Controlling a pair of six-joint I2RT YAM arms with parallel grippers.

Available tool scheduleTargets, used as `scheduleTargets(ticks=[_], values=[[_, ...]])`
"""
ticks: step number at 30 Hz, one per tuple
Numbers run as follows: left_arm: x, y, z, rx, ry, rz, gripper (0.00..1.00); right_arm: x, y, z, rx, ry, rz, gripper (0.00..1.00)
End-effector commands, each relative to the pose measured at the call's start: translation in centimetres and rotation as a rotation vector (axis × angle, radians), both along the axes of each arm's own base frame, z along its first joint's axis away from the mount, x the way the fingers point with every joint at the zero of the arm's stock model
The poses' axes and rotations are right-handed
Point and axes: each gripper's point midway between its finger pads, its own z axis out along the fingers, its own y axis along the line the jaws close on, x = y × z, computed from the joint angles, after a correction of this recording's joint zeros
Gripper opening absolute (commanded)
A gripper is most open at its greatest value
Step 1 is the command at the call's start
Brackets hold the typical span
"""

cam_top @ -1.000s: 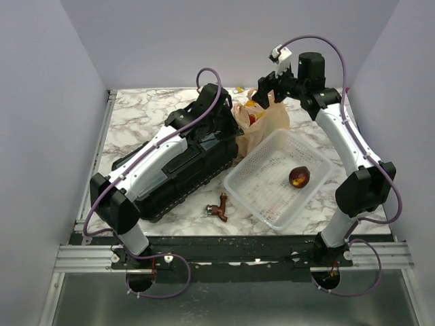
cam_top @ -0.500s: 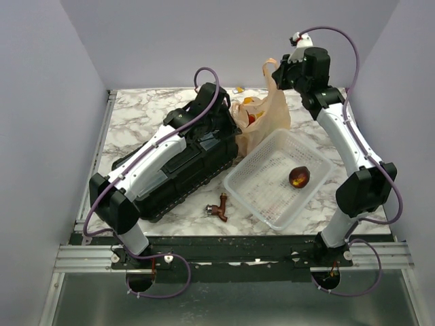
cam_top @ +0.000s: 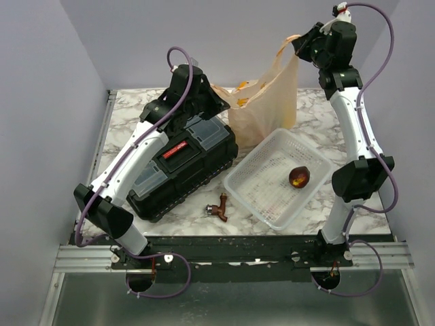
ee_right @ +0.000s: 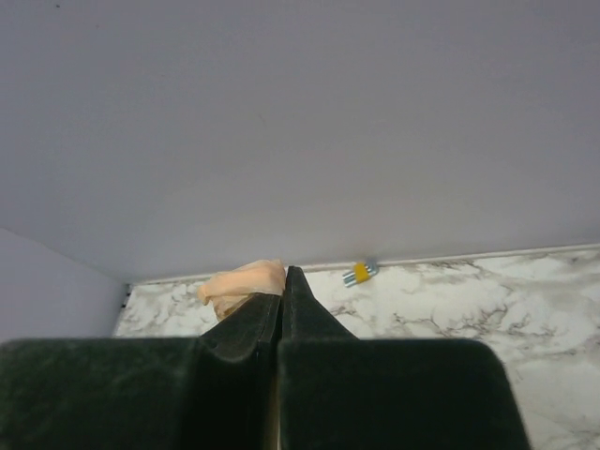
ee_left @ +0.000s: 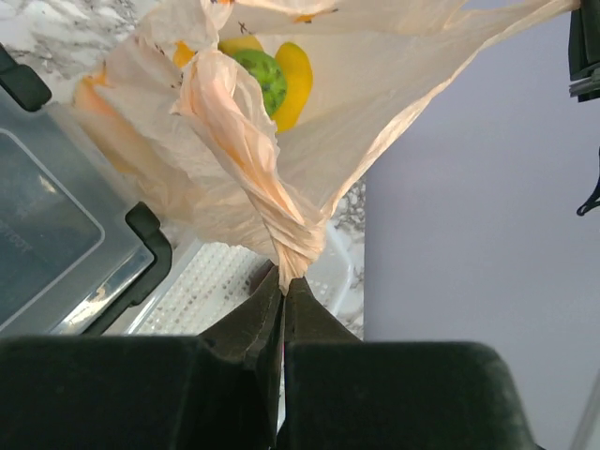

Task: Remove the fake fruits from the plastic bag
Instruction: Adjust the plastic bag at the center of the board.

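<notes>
The plastic bag (cam_top: 265,109) hangs stretched between my two grippers above the back of the table, its bottom near the basket's far edge. My left gripper (cam_top: 216,96) is shut on the bag's twisted left handle (ee_left: 292,234). My right gripper (cam_top: 299,45) is raised high at the back right, shut on the other handle (ee_right: 246,281). Through the open mouth I see fake fruits: a green lime (ee_left: 265,79), a yellow lemon (ee_left: 296,69) and another yellow piece (ee_left: 239,43). The rest of the bag's contents are hidden.
A white mesh basket (cam_top: 262,197) stands front right of the bag and holds a maroon-brown glossy fruit (cam_top: 299,176). A black toolbox (cam_top: 180,166) lies under my left arm. A small brown metal fitting (cam_top: 219,207) lies near the front edge. A yellow hex-key set (ee_right: 361,272) rests by the back wall.
My right gripper shut on the bag's handle and rose up and to the right. My left arm lifted off the toolbox with its handle. The bag now hangs taller and stretched open.
</notes>
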Motion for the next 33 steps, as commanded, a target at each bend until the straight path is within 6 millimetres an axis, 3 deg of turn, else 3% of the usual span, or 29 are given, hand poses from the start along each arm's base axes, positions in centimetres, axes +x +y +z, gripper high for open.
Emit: scheduleTargets(ticks=[1,5,10,13,15,18,21,23,28,33], values=[[-0.5,0.9,3.1,-0.066,-0.033,0.018,0.0,0.5,0.7,2.1,0.095,-0.029,0.053,0.01],[-0.9,0.9,3.0,-0.067,-0.032,0.007,0.0,0.6,0.3,0.5,0.081,0.003,0.064,0.01],[-2.0,0.5,1.7,-0.049,-0.012,-0.047,0.0,0.1,-2.0,-2.0,0.05,0.059,0.022,0.01],[-3.2,-0.5,-0.4,-0.073,0.037,-0.099,0.0,-0.9,-3.2,-3.3,-0.035,0.109,-0.018,0.09],[-3.8,-0.9,-1.1,-0.081,0.047,-0.117,0.0,-1.6,-5.1,-4.3,-0.071,0.166,-0.116,0.12],[-4.4,-1.3,-1.6,-0.074,0.058,-0.147,0.0,-2.8,-7.9,-5.9,-0.135,0.242,-0.256,0.21],[-4.9,-1.8,-2.1,-0.067,0.071,-0.173,0.0,-3.9,-9.1,-7.1,-0.184,0.326,-0.302,0.26],[-5.3,-2.3,-2.4,-0.069,0.079,-0.194,0.0,-4.8,-8.8,-7.5,-0.189,0.373,-0.282,0.31],[-6.3,-3.5,-2.8,-0.076,0.103,-0.246,0.0,-7.8,-5.7,-8.3,-0.105,0.444,-0.125,0.71],[-6.5,-3.7,-2.9,-0.062,0.099,-0.248,0.0,-10.7,-4.1,-8.8,-0.029,0.522,-0.086,0.92]])
